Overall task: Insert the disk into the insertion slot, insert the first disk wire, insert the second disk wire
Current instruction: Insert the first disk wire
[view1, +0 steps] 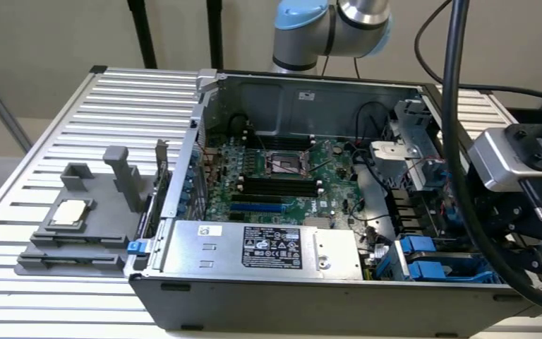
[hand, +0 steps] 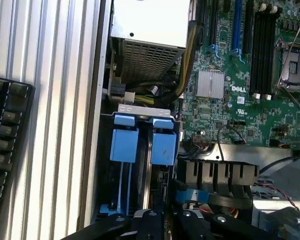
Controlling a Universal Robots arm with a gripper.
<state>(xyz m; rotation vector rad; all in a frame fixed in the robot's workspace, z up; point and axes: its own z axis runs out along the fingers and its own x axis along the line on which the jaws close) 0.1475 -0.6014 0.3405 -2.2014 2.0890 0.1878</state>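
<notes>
The insertion slot (hand: 140, 112) is a grey metal bay with bright blue tabs (hand: 125, 144) in the corner of the open computer case (view1: 252, 289). A thin grey edge (hand: 146, 172) stands between the blue tabs inside the bay; it looks like the disk seen edge-on. My gripper (hand: 165, 220) hangs right above this bay. In the exterior view the gripper (view1: 521, 226) is at the right, over the blue bay (view1: 429, 260). Dark cables (hand: 225, 135) run near the bay; I cannot tell which are the disk wires.
The silver power-supply box (view1: 262, 247) sits beside the bay, with the green motherboard (view1: 281, 176) behind it. A grey fixture (view1: 82, 226) rests on the ribbed table (view1: 121, 106) at the exterior view's left. A black keyboard (hand: 5, 150) lies outside the case wall. Thick black cables (view1: 454, 141) hang by the wrist.
</notes>
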